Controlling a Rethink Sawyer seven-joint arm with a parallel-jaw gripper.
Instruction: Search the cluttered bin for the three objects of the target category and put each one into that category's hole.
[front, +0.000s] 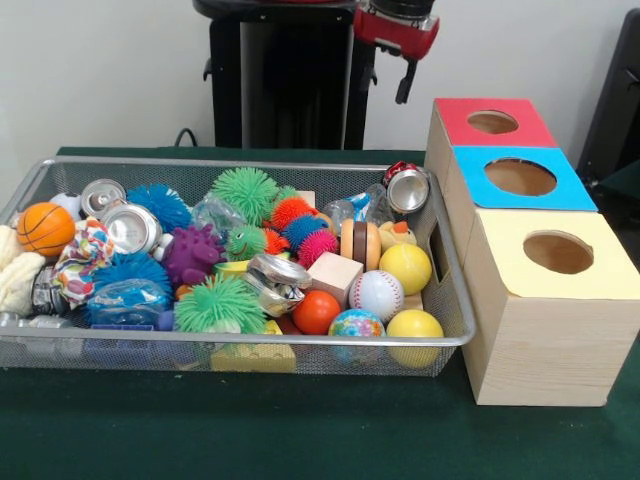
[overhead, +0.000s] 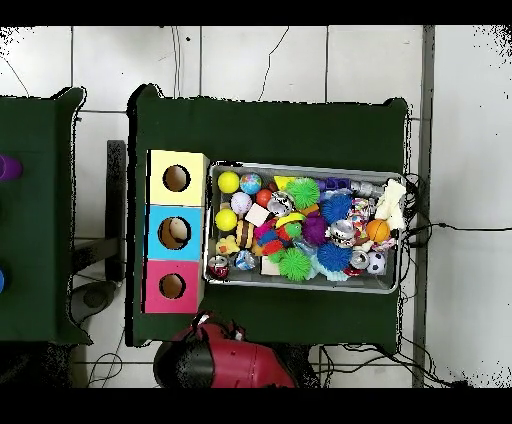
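We see the bin (front: 230, 345), a wide, shallow basket of silver wire mesh with a metal rim, resting on the green tablecloth (front: 300, 440) at the left of the front view. It is crowded with toys: an orange basketball (front: 45, 228) at its left end, crushed silver cans (front: 132, 227), green spiky balls (front: 220, 303), a purple spiky ball (front: 192, 254), a wooden cube (front: 335, 274), a baseball (front: 377, 294) and two yellow balls (front: 405, 267) at its right end. Just beside the bin's right end stand three pale wooden boxes in a row; the farthest has a red top pierced by the hole (front: 493, 122), followed by a blue-topped box (front: 520, 177) and a yellow-topped box (front: 558, 252). The gripper (front: 404, 92) hangs at the top edge, above and behind the bin; its jaws stand open. Behind it are the black pedestal (front: 285, 90) and a pale wall (front: 100, 70); overhead, the tiled floor (overhead: 300, 60) surrounds the table.
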